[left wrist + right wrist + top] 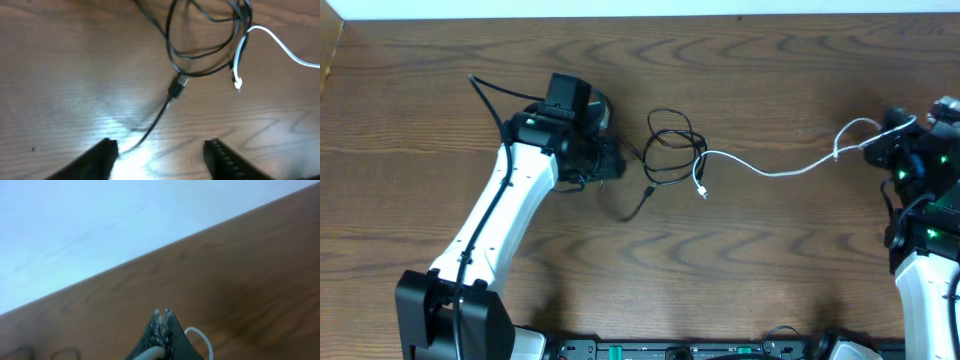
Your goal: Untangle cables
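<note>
The right fingers (pixel 162 325) pinch the thin white cord (pixel 770 170), holding it stretched across the wooden worktop (pixel 770 280), probably to draw it free of the looped thin black cord (pixel 670 150). The left fingers (pixel 220 152) stand wide apart; the black cord's tail runs into their gap, ungripped.

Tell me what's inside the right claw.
The white cable, pinched in the shut right claw; a loop sticks out beside it. How much cable lies within is covered.
</note>
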Robot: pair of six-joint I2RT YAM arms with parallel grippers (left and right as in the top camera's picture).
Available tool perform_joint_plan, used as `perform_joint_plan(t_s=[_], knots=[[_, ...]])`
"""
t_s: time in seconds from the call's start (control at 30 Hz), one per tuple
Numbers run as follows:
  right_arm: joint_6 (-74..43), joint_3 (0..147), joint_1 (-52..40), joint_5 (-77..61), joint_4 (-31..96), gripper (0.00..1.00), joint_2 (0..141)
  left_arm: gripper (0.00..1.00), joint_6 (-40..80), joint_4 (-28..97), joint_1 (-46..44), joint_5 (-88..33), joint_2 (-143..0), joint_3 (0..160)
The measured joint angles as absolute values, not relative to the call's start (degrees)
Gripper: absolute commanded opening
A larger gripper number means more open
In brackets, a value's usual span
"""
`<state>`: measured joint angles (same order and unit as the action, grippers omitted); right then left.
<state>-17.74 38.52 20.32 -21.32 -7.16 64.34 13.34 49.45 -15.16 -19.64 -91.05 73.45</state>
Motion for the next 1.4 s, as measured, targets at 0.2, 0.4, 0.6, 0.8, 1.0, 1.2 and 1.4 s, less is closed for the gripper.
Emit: perform_joint_plan(t_s=[0.2, 0.4, 0.6, 0.8, 1.0, 1.2, 1.4], knots=[[-17.32, 38.50, 20.10, -25.30, 5.17, 0.01, 64.34, 0.67, 13.45, 43.62, -19.22, -19.57, -91.05, 73.36], [-17.34, 38.50, 19.25, -26.57, 9.96, 0.01, 64.34, 0.66, 13.45, 35.48, -25.32, -19.62, -92.25, 73.32], [-17.32, 38.50, 17.74, -27.70, 10.24, 0.01, 64.34, 0.65, 13.67, 29.65, -29.58, -19.62, -99.44, 73.32], [-17.32, 38.50, 16.78, -28.21, 10.90, 0.01, 64.34, 0.62, 13.72, 22.57, -32.25, -19.62, -108.03, 73.30], [-17.32, 38.50, 16.58, -28.40, 12.23, 0.01, 64.34, 0.60, 13.89, 19.46, -32.91, -19.62, -112.62, 73.30], [-17.30, 38.50, 16.58, -28.51, 12.49, 0.01, 64.34, 0.59, 13.89, 19.59, -32.91, -19.62, -114.98, 73.30], [-17.32, 38.50, 16.58, -28.51, 12.58, 0.01, 64.34, 0.50, 14.17, 20.38, -32.91, -19.62, -115.00, 73.30]])
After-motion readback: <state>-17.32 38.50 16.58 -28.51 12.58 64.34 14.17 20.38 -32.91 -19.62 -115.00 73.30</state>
